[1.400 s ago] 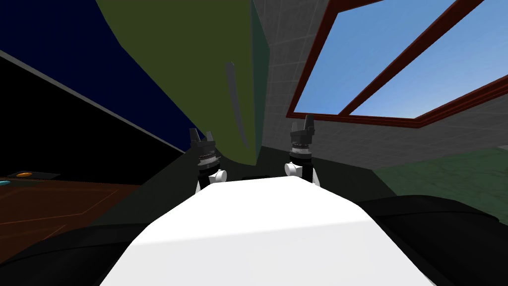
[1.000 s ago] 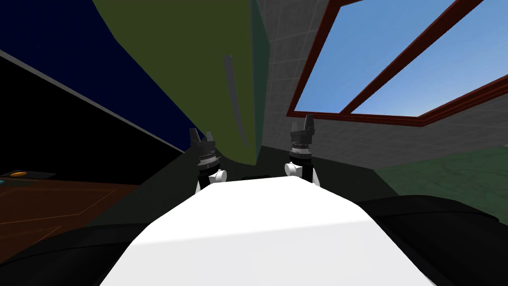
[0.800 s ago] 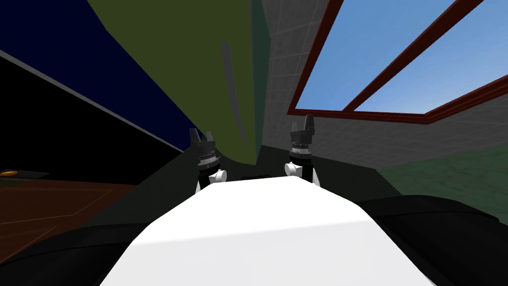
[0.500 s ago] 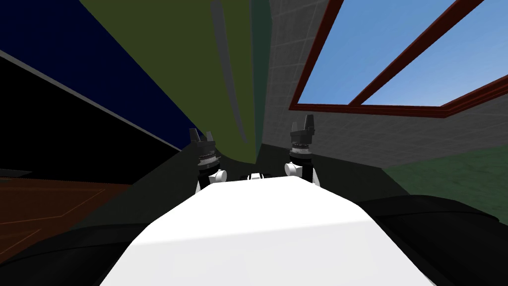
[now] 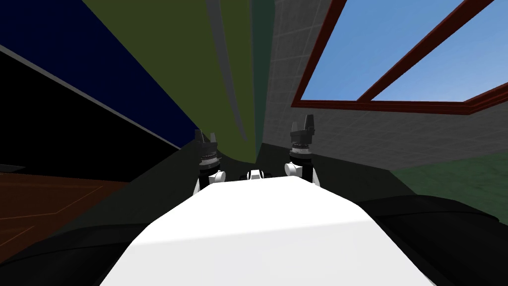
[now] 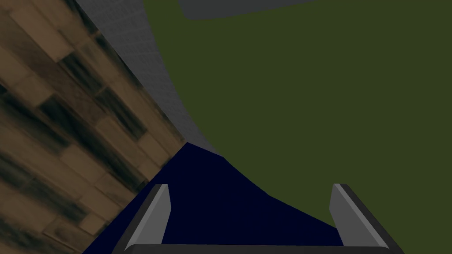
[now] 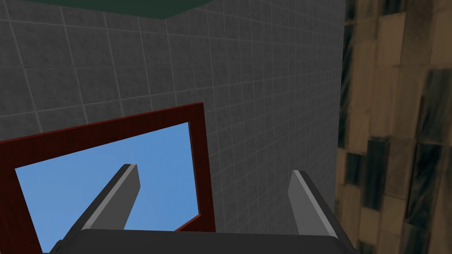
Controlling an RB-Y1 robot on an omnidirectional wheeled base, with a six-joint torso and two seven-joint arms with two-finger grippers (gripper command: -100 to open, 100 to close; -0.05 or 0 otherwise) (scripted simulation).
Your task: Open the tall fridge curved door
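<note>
Left gripper [image 5: 205, 135] spread and empty, close to the olive fridge door [image 5: 168, 64], likely lining up on its grey handle [image 5: 226, 69]; right gripper [image 5: 304, 124] released, idle.

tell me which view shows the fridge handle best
Head view: the grey handle runs as a long strip down the olive green door. Left wrist view: mostly door, plus a grey bit, likely the handle's end. Right wrist view points at a tiled wall.
</note>
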